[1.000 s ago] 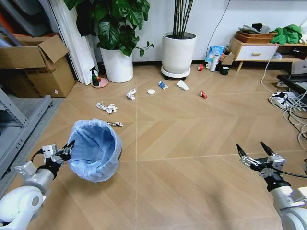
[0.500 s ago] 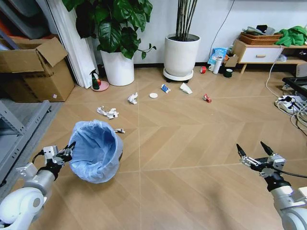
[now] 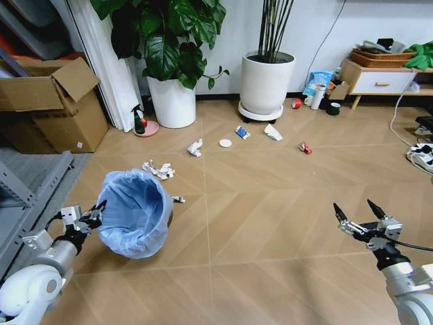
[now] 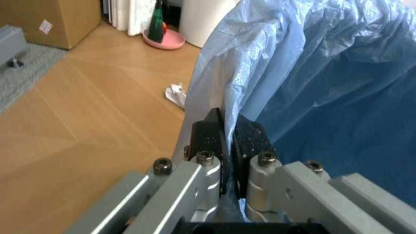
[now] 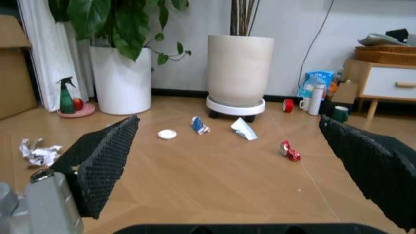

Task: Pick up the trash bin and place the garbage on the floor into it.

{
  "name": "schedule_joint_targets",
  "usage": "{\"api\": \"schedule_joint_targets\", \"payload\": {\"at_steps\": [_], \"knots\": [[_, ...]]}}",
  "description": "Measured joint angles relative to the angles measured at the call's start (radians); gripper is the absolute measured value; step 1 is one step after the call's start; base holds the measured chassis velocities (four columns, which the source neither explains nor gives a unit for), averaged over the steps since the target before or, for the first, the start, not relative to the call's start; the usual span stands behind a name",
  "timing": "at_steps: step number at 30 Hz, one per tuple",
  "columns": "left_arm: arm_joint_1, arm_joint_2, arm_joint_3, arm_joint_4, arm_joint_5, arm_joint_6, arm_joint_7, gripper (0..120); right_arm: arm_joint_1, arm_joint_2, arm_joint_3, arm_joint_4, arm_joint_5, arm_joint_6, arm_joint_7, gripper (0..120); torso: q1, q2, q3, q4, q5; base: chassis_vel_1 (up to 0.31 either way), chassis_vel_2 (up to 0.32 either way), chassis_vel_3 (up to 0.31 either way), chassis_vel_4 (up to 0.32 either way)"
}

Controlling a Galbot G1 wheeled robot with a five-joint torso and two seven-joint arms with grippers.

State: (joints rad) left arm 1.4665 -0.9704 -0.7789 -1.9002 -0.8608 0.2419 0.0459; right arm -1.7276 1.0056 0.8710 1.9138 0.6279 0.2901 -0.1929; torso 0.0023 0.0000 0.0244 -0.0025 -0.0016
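The biggest change over the last second was the whole head view sliding: the two large white plant pots (image 3: 267, 83), the open brown cardboard box (image 3: 51, 101) and the wooden floor all sat further to the right and lower than they had a second earlier, while both arms kept the same places in the picture. That read as the robot's base and camera turning or driving, not as the things moving, and it probably meant the robot was carrying the bin toward the litter.

The small round dark trash bin lined with crinkly light blue plastic (image 3: 135, 211) hung tilted at the left, mouth open toward the camera, held clear of the floor. The left gripper (image 4: 227, 141) stayed clamped on the bag-covered rim, its two black pads pressed together with the blue film between them.

The right gripper (image 3: 360, 218) hovered low on the right with its jaws wide apart, holding nothing.

The garbage lay uncollected: crumpled white paper (image 3: 159, 169) nearest the bin, a white disc (image 3: 225, 143), a white wrapper (image 3: 272, 133) and a crushed red can (image 3: 306, 147) farther off.
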Motion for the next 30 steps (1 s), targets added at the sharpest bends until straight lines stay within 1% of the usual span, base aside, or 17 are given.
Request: {"api": "schedule_joint_targets", "payload": {"at_steps": [1, 8, 9, 15, 30], "knots": [[-0.001, 0.001, 0.000, 0.001, 0.000, 0.000, 0.000, 0, 0.000, -0.001, 0.000, 0.000, 0.000, 0.000, 0.000, 100, 0.000, 0.000, 0.000, -0.0003, -0.0006, -0.064, 0.234, 0.076, -0.255], [-0.007, 0.005, -0.001, 0.006, -0.002, -0.001, 0.000, 0, 0.002, -0.005, 0.000, 0.001, -0.001, 0.001, -0.002, 100, 0.000, 0.000, 0.000, -0.0002, -0.0005, -0.064, 0.266, 0.058, -0.273], [-0.007, 0.005, -0.001, 0.007, -0.003, -0.001, -0.001, 0, 0.002, -0.006, -0.001, 0.001, -0.002, 0.001, -0.004, 100, 0.000, 0.000, 0.000, 0.0003, -0.0001, -0.047, 0.295, 0.052, -0.288], [-0.010, 0.005, -0.002, 0.008, -0.003, -0.001, -0.001, 0, 0.004, -0.007, -0.003, 0.000, -0.002, 0.002, -0.005, 100, 0.000, 0.000, 0.000, -0.0001, -0.0003, -0.049, 0.294, 0.054, -0.299], [-0.011, 0.004, -0.001, 0.012, -0.004, -0.001, -0.002, 0, 0.007, -0.008, -0.006, -0.005, -0.001, 0.008, -0.010, 100, 0.000, 0.000, 0.000, 0.0001, -0.0004, -0.060, 0.301, 0.058, -0.303]]}}
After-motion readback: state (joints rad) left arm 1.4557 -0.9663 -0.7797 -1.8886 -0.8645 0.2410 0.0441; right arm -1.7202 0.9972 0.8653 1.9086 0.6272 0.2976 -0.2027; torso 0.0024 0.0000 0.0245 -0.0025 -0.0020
